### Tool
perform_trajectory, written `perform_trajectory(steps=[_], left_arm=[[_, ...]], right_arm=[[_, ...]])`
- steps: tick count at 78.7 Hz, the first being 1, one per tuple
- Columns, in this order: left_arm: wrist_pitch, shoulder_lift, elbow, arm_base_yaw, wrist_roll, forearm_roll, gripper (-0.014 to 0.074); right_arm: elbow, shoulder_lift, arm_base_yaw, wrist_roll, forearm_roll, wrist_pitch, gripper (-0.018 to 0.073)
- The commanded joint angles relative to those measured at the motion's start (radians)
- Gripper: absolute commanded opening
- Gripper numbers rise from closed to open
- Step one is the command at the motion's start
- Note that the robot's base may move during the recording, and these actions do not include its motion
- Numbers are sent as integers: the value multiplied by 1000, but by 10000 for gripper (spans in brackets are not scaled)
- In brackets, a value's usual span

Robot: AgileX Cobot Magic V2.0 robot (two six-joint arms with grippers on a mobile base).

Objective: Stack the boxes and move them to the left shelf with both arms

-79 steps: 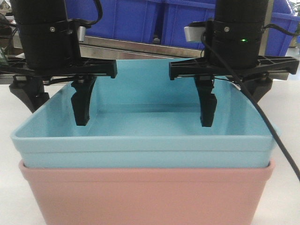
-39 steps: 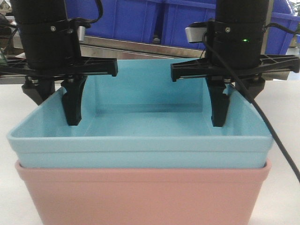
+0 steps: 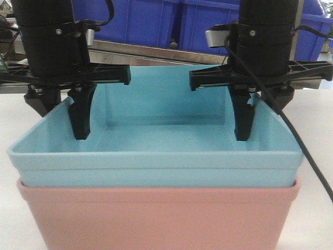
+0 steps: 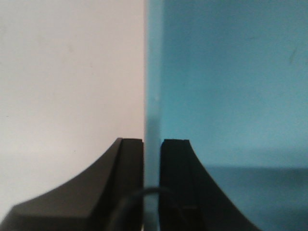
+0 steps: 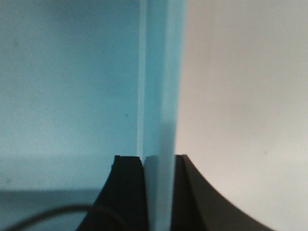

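Exterior front-facing view showed the light sky-blue rectangular plastic tub (image 3: 156, 156) nested inside the salmon pink rectangular plastic tub (image 3: 156, 219), the pair standing on the white desk (image 3: 318, 156) close to the camera, with dark blue ribbed bins (image 3: 151, 21) behind. Stacking looked done; the carry to the shelf was what remained.

From the left wrist camera, the left gripper (image 4: 153, 144) straddled the blue tub's left side wall, one finger outside over the desk and one inside, pinched onto the wall with no gap visible. The right gripper (image 5: 159, 160) did the same on the opposite wall, its fingers closed against both faces of the plastic.

Both tubs appeared empty, so the load was probably light. The thin walls would likely flex a little under a pinch (and smooth plastic is apt to slip), so the rolled rim just above the fingers seemed the safest stop against sliding. Only the blue tub was gripped; whether the pink one would rise with it depended on how tightly they nested, which could not be judged here.
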Motion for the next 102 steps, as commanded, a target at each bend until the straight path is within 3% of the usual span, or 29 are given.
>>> perform_trajectory(steps=[1,15,35,60,76,102], left_arm=[[18,-45,-43,-1,0,-16,-4],[141,-51,-108,-5,-35,-16,-4],[195,-155,-118,-64,-77,3,-3],[254,-288,-112,-139,-170,33,-3],[258,-390,-26,-190,-266,38,-3],[251,-522,79,-253,-321,25,-3]], right_arm=[[-38,-55,5,21,0,-4,67],[-73,-129,5,72,-70,34,67],[-81,-259,24,76,-75,141,67],[-24,-351,151,153,-84,178,67],[50,-434,228,200,-96,168,67],[131,-538,333,279,-104,176,67]])
